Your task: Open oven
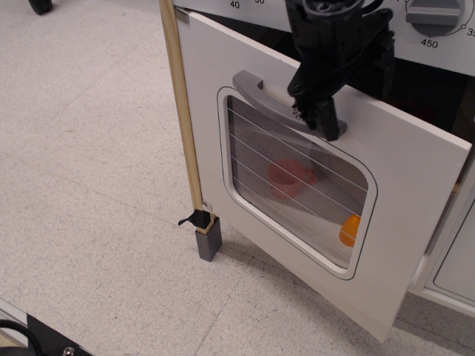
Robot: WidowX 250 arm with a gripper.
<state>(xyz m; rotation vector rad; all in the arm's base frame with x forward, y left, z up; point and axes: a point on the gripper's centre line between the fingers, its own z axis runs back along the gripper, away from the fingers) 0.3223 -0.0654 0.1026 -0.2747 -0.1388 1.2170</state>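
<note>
The white oven door [404, 208] hangs partly open, its top edge tilted out from the dark oven cavity [434, 89]. Its grey bar handle [263, 96] sits above the rounded wire-lined window [297, 185]. The grey dial panel [445, 33] is above. My black gripper [355, 95] is at the right end of the handle. One fingertip [326, 124] rests at the handle's end and the other fingertip [386, 70] is above the door's top edge. The jaws stand apart and hold nothing.
A red cup [291, 176] and an orange object [349, 230] show through the window. A wooden post [182, 111] on a grey foot [208, 241] stands at the door's left edge. A white cabinet door [456, 263] is at the right. Speckled floor [89, 185] spreads left.
</note>
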